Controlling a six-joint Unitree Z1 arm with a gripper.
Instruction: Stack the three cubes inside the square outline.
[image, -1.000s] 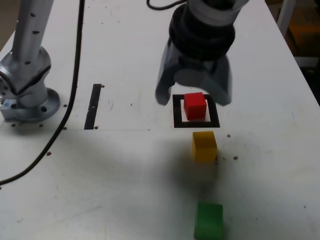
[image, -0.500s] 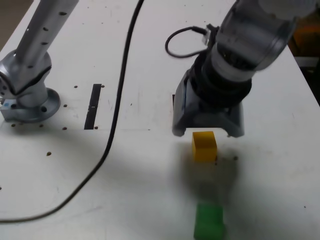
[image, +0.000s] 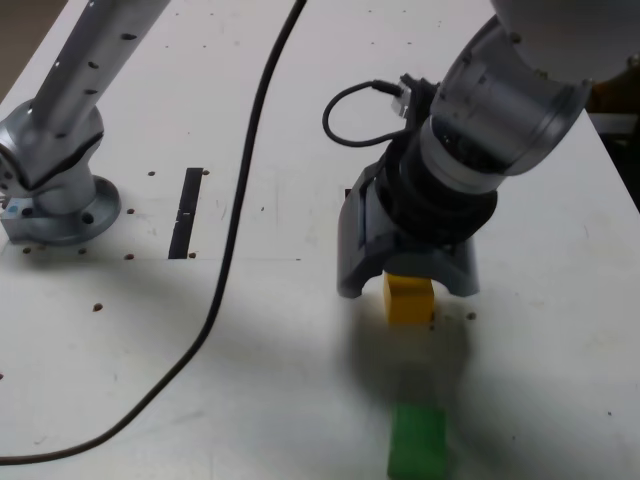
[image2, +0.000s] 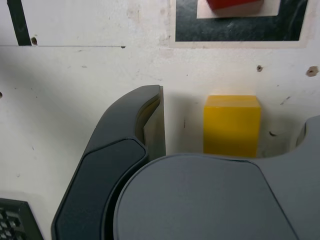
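The gripper (image: 408, 288) hangs over the yellow cube (image2: 231, 127) with its jaws spread wide and nothing between the pads pressed against it. In the wrist view the cube shows within the opening, standing on the counter (image: 270, 370), with bare surface between it and the long curved finger (image2: 122, 117); it looks closer to the other jaw, though how much of that is viewing angle I cannot tell. In the exterior view the jaws stand one to each side, left and right, and the gripper's body between them partly overlaps the cube's upper part from the camera's side.

The cube has no long axis to speak of; what counts is that its side faces look roughly square to the closing line, so little turning seems needed. The coming move is probably a small centring shift, then a descent straddling it. Going down off-centre could nudge or tip it.

The red cube (image2: 237, 4) sits inside the square outline (image2: 237, 31), just beyond the yellow one. The green cube (image: 418, 442) lies apart, nearer the exterior view's bottom edge.
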